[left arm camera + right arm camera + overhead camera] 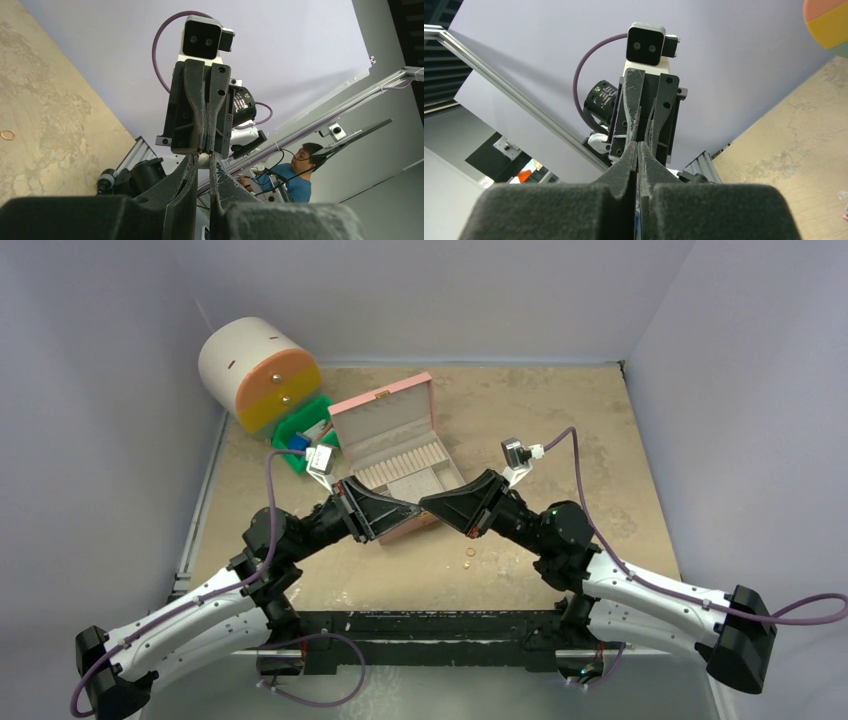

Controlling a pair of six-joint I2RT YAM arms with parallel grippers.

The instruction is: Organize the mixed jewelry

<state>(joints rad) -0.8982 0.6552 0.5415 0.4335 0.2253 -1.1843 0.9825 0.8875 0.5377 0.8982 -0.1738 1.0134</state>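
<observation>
My two grippers meet tip to tip just above the front edge of the open pink box (385, 410). My left gripper (412, 508) is shut on a tiny pale bead-like piece of jewelry (203, 160), seen between its tips in the left wrist view (202, 162). My right gripper (430, 506) is shut, its tips (206, 149) touching the top of that piece. In the right wrist view (637, 146) its fingers are pressed together, and I cannot tell whether they hold anything. Two tiny gold rings (469, 558) lie on the table in front of the box. One ring shows in the left wrist view (7, 135).
The pink box has a beige lining with ring rolls and compartments (405, 472). A green box (300, 430) and a cream, orange and yellow cylinder (258, 370) stand at the back left. The table's metal rail (200, 500) runs along the left.
</observation>
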